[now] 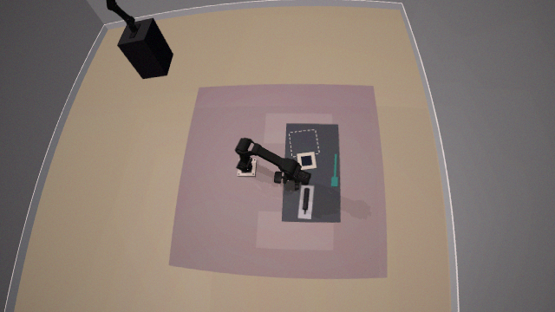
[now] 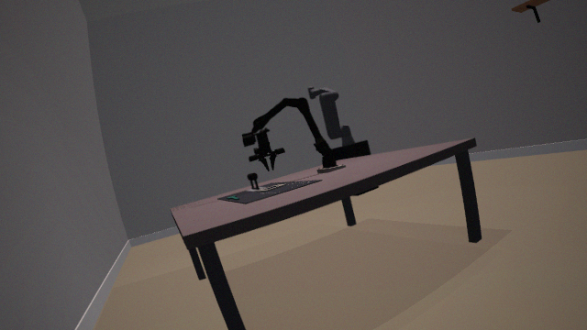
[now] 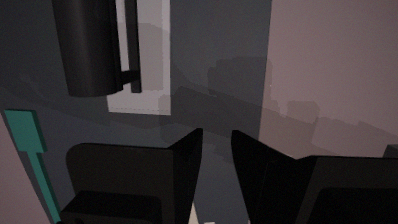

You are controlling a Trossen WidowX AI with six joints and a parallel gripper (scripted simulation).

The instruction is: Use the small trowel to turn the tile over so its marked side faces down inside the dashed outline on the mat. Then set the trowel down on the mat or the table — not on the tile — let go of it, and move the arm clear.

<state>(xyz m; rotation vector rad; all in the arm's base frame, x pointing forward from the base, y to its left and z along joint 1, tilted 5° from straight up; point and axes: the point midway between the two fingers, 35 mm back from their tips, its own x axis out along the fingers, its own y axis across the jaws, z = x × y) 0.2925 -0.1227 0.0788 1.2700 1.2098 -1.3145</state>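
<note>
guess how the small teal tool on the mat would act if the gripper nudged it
The teal tool would probably slide or swivel rather than roll, since its blade looks flat and square-cornered. It's likely stiff, as its thin handle looks straight. Lying low on the mat, it seems unlikely to tip.

Reads as a robotics lab or test room. Black jointed arm (image 1: 270, 158) (image 2: 298, 102) bolted by its base plate to a pink-topped table (image 1: 208, 217) (image 2: 394, 165); second arm (image 1: 121, 14) (image 2: 331, 115) on a black box pedestal (image 1: 149, 49) (image 2: 355, 149) off the table. Dark work mat (image 1: 325, 208) (image 2: 248, 199) (image 3: 220, 30) has a dashed outline. Plain grey walls, tan floor.
</note>
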